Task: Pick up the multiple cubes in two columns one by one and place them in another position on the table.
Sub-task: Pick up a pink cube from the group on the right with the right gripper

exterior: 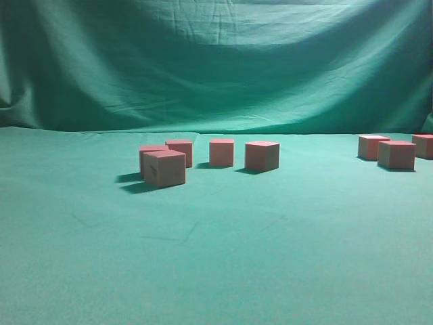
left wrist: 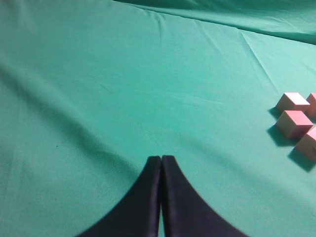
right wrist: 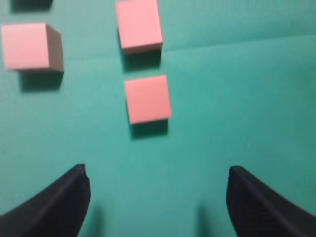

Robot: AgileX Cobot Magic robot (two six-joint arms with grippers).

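Observation:
Several pinkish-red cubes stand on the green table. In the exterior view one group sits left of centre, with its nearest cube in front, and another group at the right with a front cube. No gripper shows there. In the left wrist view my left gripper is shut and empty over bare cloth, with cubes at the right edge. In the right wrist view my right gripper is open and empty, just short of a cube, with one more cube beyond it.
A draped green cloth backdrop closes the far side. The table cloth is slightly wrinkled, with a fold line in the left wrist view. A further cube stands at the left in the right wrist view.

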